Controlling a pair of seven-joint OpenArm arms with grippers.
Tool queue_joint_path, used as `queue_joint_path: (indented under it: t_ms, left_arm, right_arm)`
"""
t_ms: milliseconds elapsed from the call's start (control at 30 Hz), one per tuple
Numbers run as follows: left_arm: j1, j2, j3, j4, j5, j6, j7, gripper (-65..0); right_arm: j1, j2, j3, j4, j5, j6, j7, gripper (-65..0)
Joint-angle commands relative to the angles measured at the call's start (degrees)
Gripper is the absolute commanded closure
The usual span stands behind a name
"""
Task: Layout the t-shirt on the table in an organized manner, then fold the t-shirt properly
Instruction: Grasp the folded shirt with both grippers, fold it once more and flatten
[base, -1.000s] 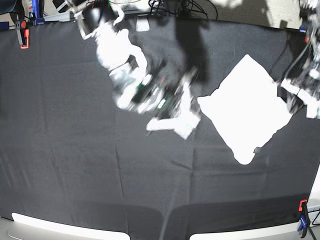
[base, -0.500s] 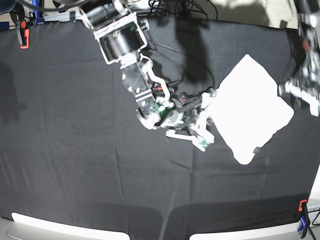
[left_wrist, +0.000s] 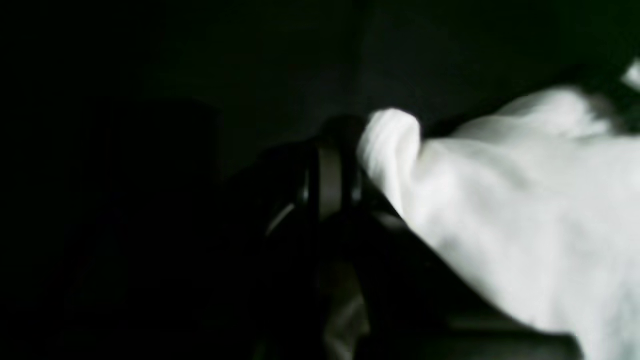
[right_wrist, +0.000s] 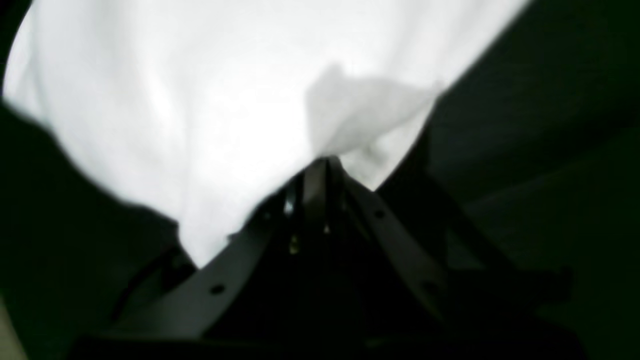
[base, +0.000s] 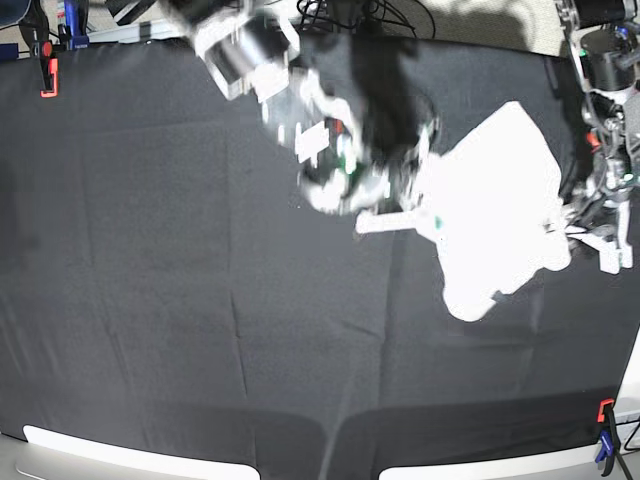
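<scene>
Base view shows you both end effectors pinching the white t-shirt: right end effector on one edge, left end effector on the other, above the tabletop.

Matt white cloth t-shirt; wrinkled blk cloth table

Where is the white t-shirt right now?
In the base view the t-shirt lies on the right part of the black table, between the two arms, with the right claw shut on its left edge and the left claw on its right edge.
</scene>
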Motion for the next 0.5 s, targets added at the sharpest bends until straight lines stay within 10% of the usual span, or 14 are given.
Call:
queue_joint_path:
  t_ms: [0,467]
  left_arm:
    - [-0.83,-0.59,0.85,0.55,-1.14,-1.42,0.22,0.0]
    - [1.01,0.42,1.14,9.40,-4.26,-8.00,7.52,0.0]
  right_arm:
    - [-0.37,-0.88,-0.15,3.06,1.22,0.28,1.36,0.0]
    - [-8.68,5.27,1.73,21.05,-1.31,-3.41,-1.46,0.0]
